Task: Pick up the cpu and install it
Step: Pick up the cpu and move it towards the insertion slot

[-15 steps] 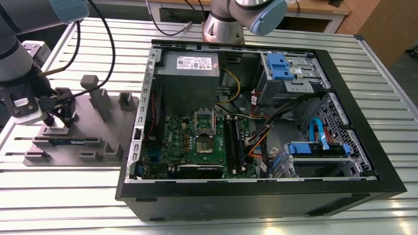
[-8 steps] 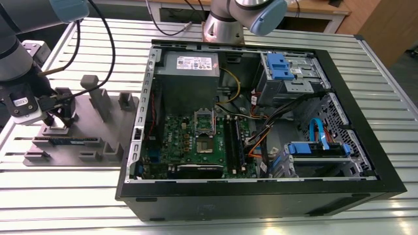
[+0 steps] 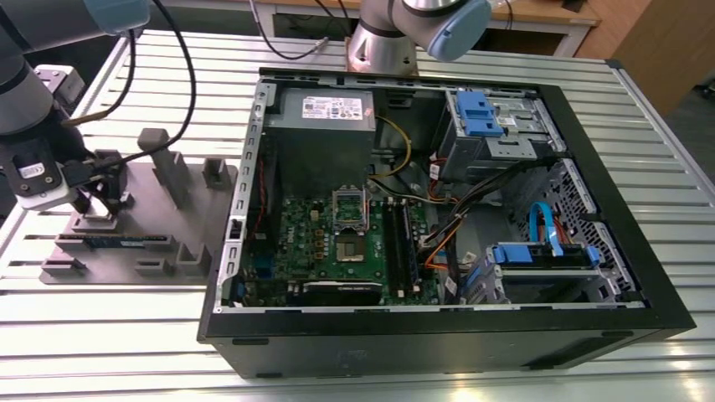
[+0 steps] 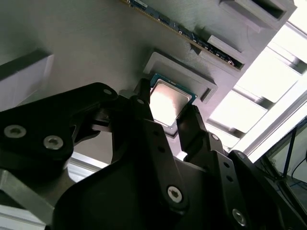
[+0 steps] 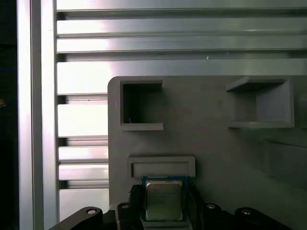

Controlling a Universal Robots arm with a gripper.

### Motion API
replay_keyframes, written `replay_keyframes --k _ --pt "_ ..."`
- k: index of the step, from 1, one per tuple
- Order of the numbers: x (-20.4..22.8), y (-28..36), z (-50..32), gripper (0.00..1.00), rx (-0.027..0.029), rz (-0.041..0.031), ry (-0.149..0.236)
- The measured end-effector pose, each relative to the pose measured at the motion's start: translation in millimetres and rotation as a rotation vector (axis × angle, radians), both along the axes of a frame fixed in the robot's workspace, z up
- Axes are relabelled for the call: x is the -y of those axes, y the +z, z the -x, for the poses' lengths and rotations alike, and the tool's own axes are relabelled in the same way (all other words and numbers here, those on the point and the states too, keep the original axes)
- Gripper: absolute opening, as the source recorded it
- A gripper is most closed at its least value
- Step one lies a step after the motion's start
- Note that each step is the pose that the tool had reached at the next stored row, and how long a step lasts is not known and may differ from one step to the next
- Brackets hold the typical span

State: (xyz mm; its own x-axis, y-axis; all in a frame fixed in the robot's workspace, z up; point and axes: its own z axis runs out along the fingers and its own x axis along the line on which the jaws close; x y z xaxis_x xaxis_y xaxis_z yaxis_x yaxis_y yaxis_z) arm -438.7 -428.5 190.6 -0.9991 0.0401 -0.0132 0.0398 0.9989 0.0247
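At the exterior view's left, the end effector (image 3: 95, 203) is low on the grey fixture (image 3: 112, 266) that lies on the table (image 3: 112, 335). In the second wrist view its fingers (image 4: 144, 115) stand narrow, set, as far as I can judge, against two opposite edges of the cpu (image 4: 168, 102) at its shallow pocket. Further right, mid-frame, the open computer case (image 3: 447, 356) shows the socket (image 3: 350, 219); I judge the hold on such thin edges slight, so the chip could tilt or slip, and a skewed chip would meet the socket crooked and harm its contacts
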Motion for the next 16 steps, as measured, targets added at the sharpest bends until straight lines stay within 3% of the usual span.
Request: replay_keyframes --k 11,16 --pt "0.0 22.8 -0.2 0.47 0.0000 0.0000 0.000" --pt "0.0 24.4 -0.3 0.47 0.0003 -0.0002 0.000"
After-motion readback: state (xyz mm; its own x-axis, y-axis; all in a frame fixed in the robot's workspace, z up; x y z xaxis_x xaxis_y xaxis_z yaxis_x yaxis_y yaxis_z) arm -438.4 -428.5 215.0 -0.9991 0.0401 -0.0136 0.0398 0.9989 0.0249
